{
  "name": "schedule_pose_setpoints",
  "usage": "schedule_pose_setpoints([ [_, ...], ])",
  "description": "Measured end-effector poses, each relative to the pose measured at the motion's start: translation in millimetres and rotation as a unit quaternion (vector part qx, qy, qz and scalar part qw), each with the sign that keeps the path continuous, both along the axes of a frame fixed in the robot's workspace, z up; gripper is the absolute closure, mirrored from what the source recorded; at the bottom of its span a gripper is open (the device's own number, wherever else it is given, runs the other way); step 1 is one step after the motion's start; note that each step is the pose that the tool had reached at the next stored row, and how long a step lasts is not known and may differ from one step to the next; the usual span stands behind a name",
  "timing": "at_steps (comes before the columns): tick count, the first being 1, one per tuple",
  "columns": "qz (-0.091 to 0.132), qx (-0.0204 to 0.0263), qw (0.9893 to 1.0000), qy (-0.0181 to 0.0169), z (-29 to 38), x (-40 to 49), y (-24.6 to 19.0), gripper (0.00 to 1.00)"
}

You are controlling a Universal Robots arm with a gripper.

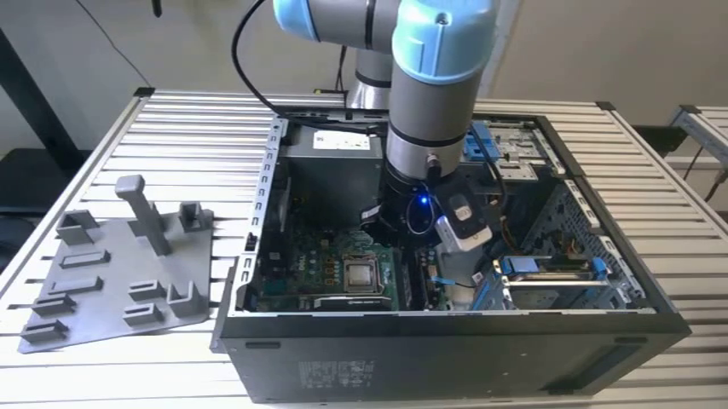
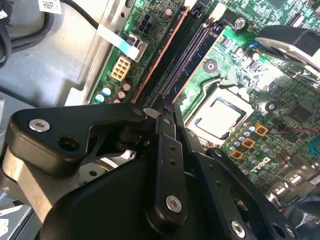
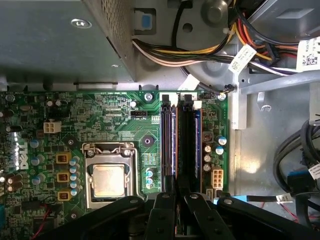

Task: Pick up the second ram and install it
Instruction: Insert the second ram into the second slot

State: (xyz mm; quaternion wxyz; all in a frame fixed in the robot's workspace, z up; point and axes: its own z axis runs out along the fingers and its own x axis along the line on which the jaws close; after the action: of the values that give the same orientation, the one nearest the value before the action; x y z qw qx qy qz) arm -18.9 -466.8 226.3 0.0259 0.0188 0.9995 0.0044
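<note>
Soft even daylight, dim case interior

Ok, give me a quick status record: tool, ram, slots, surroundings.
tool: low inside the open PC case, at the middle of the memory slots
second ram: cannot tell whether held or seated
CPU socket: beside the slots, holding a processor
grey fixture plate: on the table, outside the case at the exterior view's left

The second ram is a thin, narrow stick seen edge-on with a bluish edge. It stands upright in a motherboard memory slot beside the processor socket, parallel to neighbouring slots.
</note>
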Motion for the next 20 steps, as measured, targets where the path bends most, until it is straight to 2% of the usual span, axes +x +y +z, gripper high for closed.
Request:
schedule_pose_setpoints([
  [20,0.000,0.0000,1.0000,0.0003,-2.4,0.7,-0.3,0.86],
])
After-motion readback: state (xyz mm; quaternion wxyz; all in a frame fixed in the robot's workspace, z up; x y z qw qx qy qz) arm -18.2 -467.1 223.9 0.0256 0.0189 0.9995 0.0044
